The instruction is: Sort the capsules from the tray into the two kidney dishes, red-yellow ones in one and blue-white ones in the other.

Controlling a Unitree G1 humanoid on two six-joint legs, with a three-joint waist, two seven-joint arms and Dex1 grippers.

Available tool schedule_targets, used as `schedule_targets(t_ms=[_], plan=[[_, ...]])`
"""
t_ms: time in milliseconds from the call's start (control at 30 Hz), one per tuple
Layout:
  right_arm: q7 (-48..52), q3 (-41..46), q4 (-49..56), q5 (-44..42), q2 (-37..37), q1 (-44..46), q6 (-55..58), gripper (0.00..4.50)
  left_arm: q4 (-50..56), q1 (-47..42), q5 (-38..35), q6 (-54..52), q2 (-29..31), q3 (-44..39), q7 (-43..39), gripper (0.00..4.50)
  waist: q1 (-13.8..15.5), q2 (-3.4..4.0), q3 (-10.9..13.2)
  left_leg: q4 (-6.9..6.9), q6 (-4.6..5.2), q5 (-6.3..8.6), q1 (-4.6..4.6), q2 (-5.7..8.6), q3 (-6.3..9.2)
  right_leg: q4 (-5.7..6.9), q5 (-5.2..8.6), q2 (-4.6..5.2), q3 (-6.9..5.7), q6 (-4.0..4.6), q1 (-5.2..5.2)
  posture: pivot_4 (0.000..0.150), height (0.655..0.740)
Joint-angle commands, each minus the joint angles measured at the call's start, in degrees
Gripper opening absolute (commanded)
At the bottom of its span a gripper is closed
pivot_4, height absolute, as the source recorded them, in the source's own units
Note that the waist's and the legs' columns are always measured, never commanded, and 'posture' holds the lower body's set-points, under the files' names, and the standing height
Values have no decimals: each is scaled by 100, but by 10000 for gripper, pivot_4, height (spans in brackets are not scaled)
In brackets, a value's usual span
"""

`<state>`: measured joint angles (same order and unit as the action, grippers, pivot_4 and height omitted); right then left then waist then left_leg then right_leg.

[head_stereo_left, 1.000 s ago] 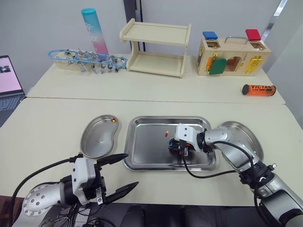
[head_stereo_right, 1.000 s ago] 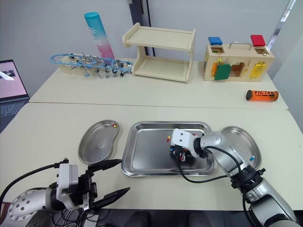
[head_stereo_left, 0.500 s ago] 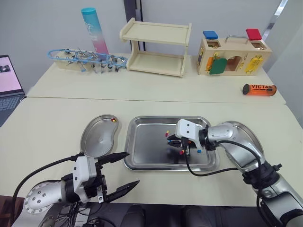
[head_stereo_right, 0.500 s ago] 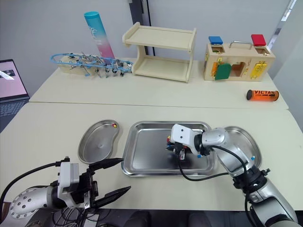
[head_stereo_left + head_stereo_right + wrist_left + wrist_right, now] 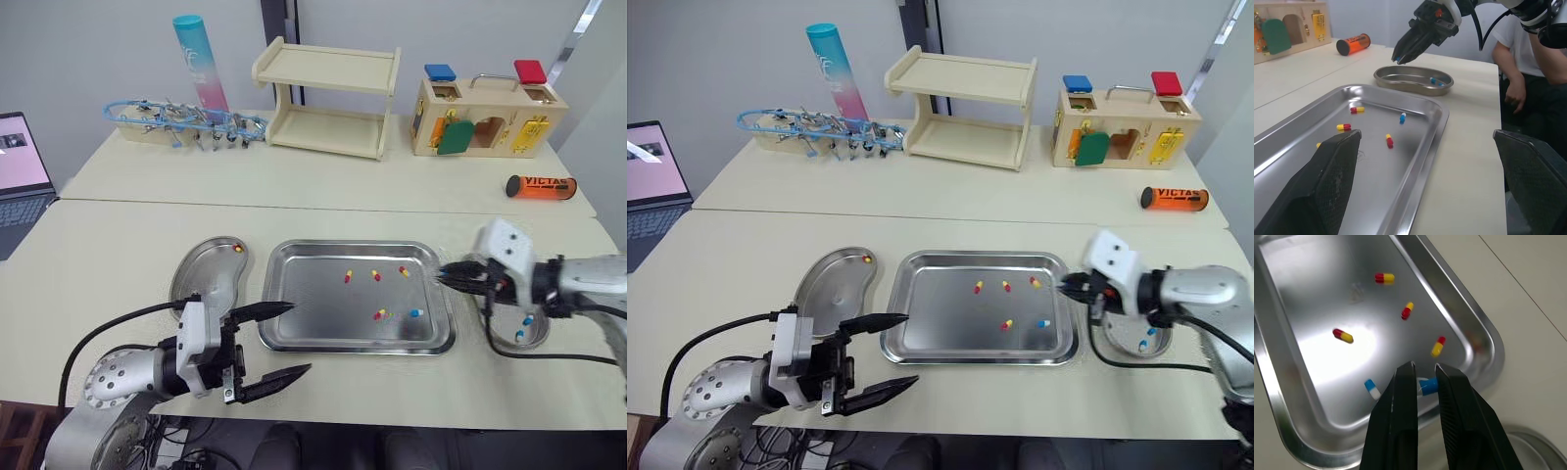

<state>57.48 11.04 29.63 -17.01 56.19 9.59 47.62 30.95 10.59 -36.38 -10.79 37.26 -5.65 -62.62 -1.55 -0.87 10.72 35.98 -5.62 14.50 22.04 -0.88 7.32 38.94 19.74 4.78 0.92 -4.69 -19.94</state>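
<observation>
Capsules, head views: five loose in tray, four red-yellow + one blue-white, no common heading; far three slanted, near two approx. left-right. In left dish, one more red-yellow by far rim; in right dish, two blue-white. Over tray's right rim near far corner, btwn tray and right dish: right gripper, clamped on held capsule. At tray's near-left corner: left gripper, fingers spread wide, empty. Further back on table: wooden shelf, latch box, blue-pink tube, rack of clips, laptop at left edge, orange tube marked "VICTAS".

Left wrist view: right gripper angled down, blue speck at tips, seen above right dish's rim; person beyond table edge.

Right wrist view: held capsule pinched crosswise, long axis finger to finger, blue end against one finger, white end toward the other. Under it, tray floor near a corner, w/ another blue-white just beside.
</observation>
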Motion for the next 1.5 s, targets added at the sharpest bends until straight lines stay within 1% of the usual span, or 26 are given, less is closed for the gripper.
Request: schedule_targets(t_ms=[33,100,233,500,567,633,833,867,900,933,1067,1133,1200,1233,1300,1367,1500], plan=[[101,794,-173,97,317,-581,-297,3290,164,-122,-211,-10,-42,114,-67,45000,-8,0,0,0,0,0,-1,0,-1,1,0,0,1,0,1,1500,7400],[109,1032,-335,126,405,-910,-459,3290,197,-182,-277,-43,-47,163,-62,45000,-27,0,0,0,0,0,-4,-1,-4,2,0,0,3,0,2,1500,7400],[66,1172,-552,178,500,-1280,-623,3290,204,-277,-290,-60,-73,256,-54,45000,-40,1,-1,0,0,0,-10,-1,-9,3,0,0,7,0,6,1500,7400],[-233,927,-800,304,509,-1331,-527,3290,213,-432,-256,-107,-156,391,22,45000,-24,0,0,2,0,0,-10,-1,-7,0,0,0,4,-1,12,1500,7400],[-238,904,-831,304,528,-1343,-527,10396,220,-435,-258,-105,-158,404,31,45000,-22,0,0,2,0,0,-9,0,-7,-1,0,0,4,-1,12,1500,7400],[-281,924,-850,245,520,-1264,-433,15105,224,-439,-258,-104,-164,416,41,45000,-22,0,0,2,-1,0,-9,-1,-7,-1,0,0,3,-1,13,1500,7400],[-218,1103,-860,98,610,-1230,-352,35438,217,-433,-242,-84,-185,412,86,45000,-16,0,0,2,-1,0,-9,-1,-6,-1,0,0,2,-1,13,1500,7400],[-186,1146,-849,54,607,-1249,-365,38116,198,-433,-224,-70,-191,372,123,45000,-16,0,0,2,-1,0,-9,-1,-7,-1,0,0,3,-2,13,1500,7400],[-165,1178,-844,27,597,-1263,-406,42392,175,-434,-207,-63,-192,321,169,45000,-16,0,0,2,-1,0,-9,-1,-7,-1,0,0,3,-2,14,1500,7400],[-155,1198,-842,6,591,-1273,-438,44732,161,-434,-197,-58,-192,287,200,45000,-16,0,0,2,-1,0,-9,-1,-7,-1,0,0,3,-2,14,1500,7400],[49,1249,-837,-87,565,-1349,-879,44732,103,-386,-251,-325,26,-92,490,45000,-18,0,0,2,-1,0,-9,-1,-6,-1,0,0,2,-2,14,1500,7400],[231,1346,-904,-110,541,-1407,-1273,44732,0,-352,-281,-574,239,-546,749,45000,-23,0,0,2,0,0,-10,-1,-5,-1,0,0,1,-2,14,1500,7400],[319,1409,-988,-106,515,-1443,-1539,44732,-43,-322,-281,-698,351,-776,872,45000,-23,1,0,2,0,0,-11,-1,-5,-1,1,0,1,-2,14,1500,7400],[417,1462,-1136,-50,530,-1492,-1823,44732,-176,-298,-265,-718,413,-1019,933,45000,-19,0,0,2,0,0,-11,-1,-6,-1,1,0,2,-2,15,1500,7400],[862,1652,-1668,73,593,-1647,-2863,44732,-748,-299,18,-873,704,-1748,1276,45000,-17,-5,3,2,-1,0,-11,-1,-5,-4,1,1,0,-2,17,1500,7400],[1471,1740,-2260,167,815,-1816,-3735,44732,-1353,-404,185,-1123,1029,-2280,1542,45000,-22,-4,4,1,-1,0,-13,-1,-3,-4,1,1,-3,-2,18,1500,7400],[1924,1485,-3627,369,1221,-1420,-4851,44732,-2328,-262,587,-971,1552,-2906,1362,45000,-61,-3,6,0,0,0,-18,-1,-15,-5,1,3,6,-3,18,1500,7400]])
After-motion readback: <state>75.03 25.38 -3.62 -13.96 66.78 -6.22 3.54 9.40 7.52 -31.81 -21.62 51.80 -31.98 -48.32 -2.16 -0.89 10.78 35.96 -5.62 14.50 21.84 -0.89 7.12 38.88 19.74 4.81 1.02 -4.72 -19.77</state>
